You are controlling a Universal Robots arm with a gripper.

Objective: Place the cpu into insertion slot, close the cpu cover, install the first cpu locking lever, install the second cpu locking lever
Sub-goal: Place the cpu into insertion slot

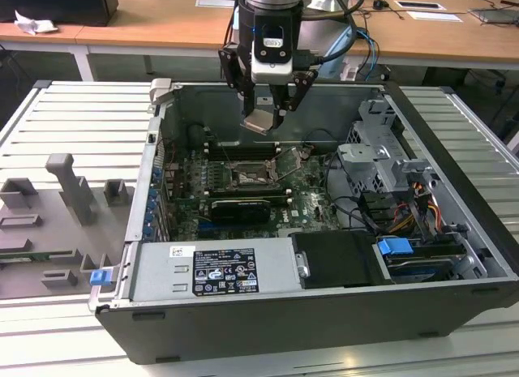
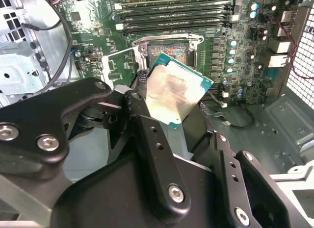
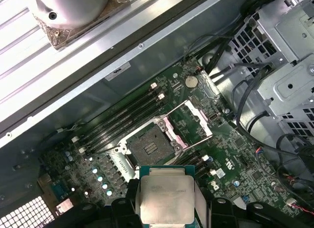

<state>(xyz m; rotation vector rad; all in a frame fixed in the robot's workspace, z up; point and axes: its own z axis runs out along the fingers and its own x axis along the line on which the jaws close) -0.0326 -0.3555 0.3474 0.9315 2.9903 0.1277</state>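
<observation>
My gripper (image 1: 264, 109) hangs over the open computer case, shut on the cpu (image 1: 261, 121), a flat silvery-tan square chip tilted between the black fingers (image 2: 147, 139). Both wrist views show the cpu (image 2: 174, 93) (image 3: 166, 196) held in the air above the motherboard. The insertion slot (image 1: 246, 177) (image 2: 167, 50) (image 3: 149, 142) lies below and ahead of it, its dark centre bare. The cpu cover (image 3: 200, 116) (image 2: 120, 66) stands swung open beside the slot, a thin silver frame with a square window.
Long black memory slots (image 3: 122, 122) run beside the socket. A silver drive cage (image 1: 377, 162) with cables fills the case on the exterior view's right. The power supply (image 1: 219, 267) sits at the front. A grey fixture plate (image 1: 65, 207) lies outside on the exterior view's left.
</observation>
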